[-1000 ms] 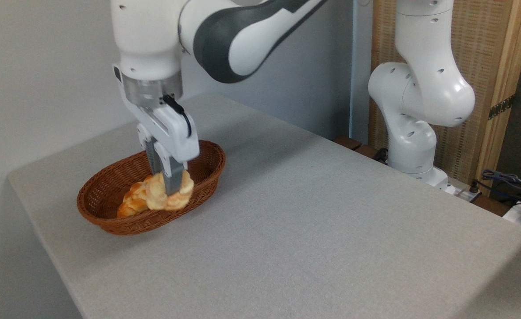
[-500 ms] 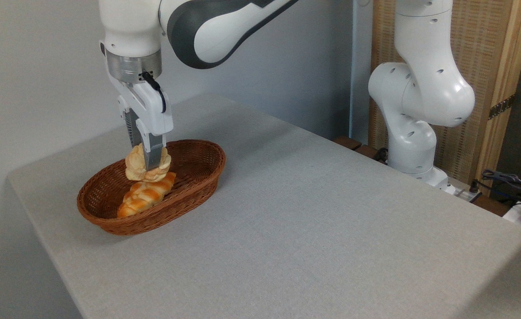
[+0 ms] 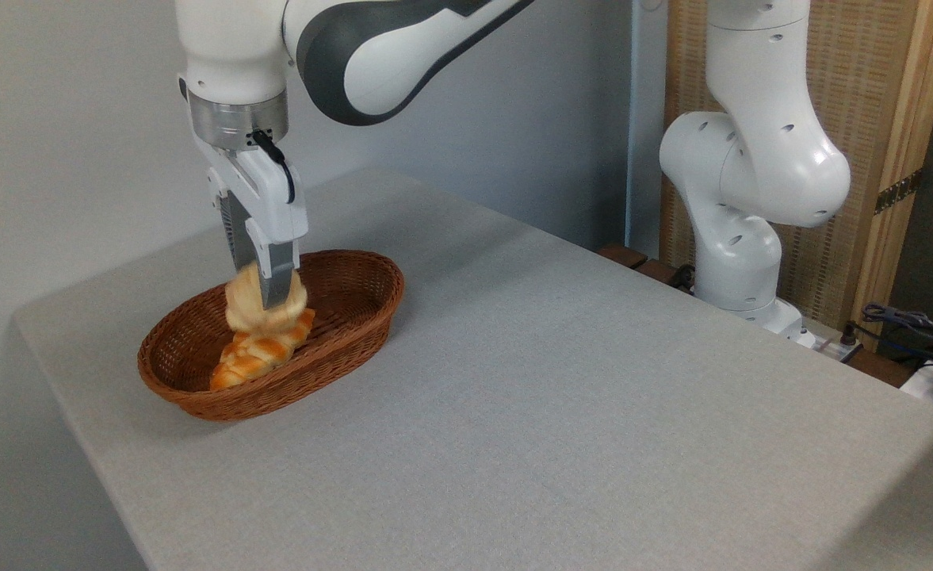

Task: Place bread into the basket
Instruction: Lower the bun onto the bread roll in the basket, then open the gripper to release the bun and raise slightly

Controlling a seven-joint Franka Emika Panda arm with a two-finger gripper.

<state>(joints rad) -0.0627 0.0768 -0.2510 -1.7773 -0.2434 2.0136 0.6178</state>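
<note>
above the basket point(image 3: 355, 317), bread point(image 3: 246, 311) just released from claw point(image 3: 269, 300), over braided loaf point(image 3: 256, 356)

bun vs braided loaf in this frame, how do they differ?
The bun is pale and rounded; the braided loaf is longer, orange-brown and plaited. The bun is dropping from the tool's opening fingers into the basket, slightly blurred; the loaf lies free on the basket floor. Both are bread inside the basket's outline.

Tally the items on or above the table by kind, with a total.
Bread items: 2, the pale bun at the gripper, blurred, and the braided loaf lying in the basket.
Baskets: 1, the wicker basket.
Total: 3.
</note>
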